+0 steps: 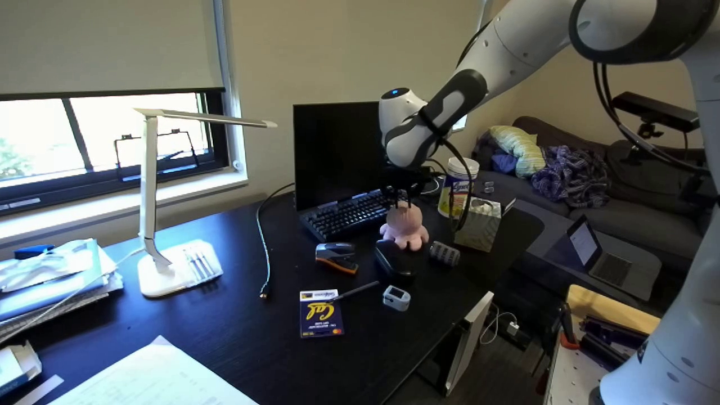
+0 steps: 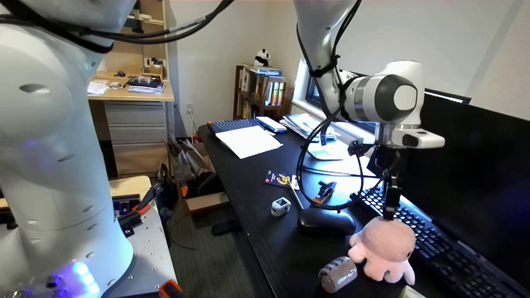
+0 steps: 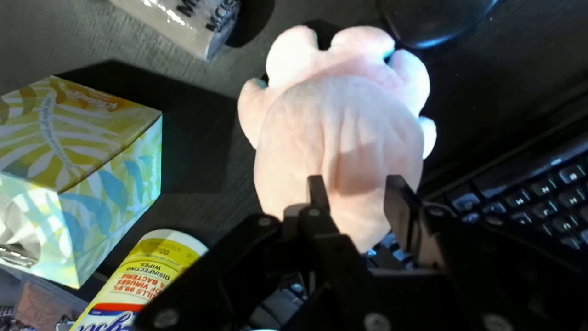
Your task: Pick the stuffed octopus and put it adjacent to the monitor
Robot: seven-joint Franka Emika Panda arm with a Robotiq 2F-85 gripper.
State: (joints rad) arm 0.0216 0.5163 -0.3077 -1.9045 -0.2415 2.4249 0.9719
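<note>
Stuffed octopus (image 3: 340, 115): directly under the gripper (image 3: 355, 184); head up, legs down; whether touching the desk (image 1: 371, 337), cannot tell;
Gripper: at the crown; whether pinching or opening, cannot tell; plush creased between fingers (image 3: 318, 193);
Monitor (image 1: 336, 152): beyond the keyboard (image 2: 430, 240) from the gripper;
Room: black case (image 2: 325, 222), wrapped roll (image 2: 337, 274) near, below the gripper; likely way, up first;

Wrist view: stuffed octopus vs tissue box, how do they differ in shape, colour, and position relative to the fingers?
Shape: the stuffed octopus is rounded with stubby legs; the tissue box has flat sides and straight edges.
Colour: the octopus is plain pale pink; the box has a yellow and blue leaf print.
Position: the octopus is right at the fingers; the box is apart from them.
Shared: both show against the dark desk.
</note>
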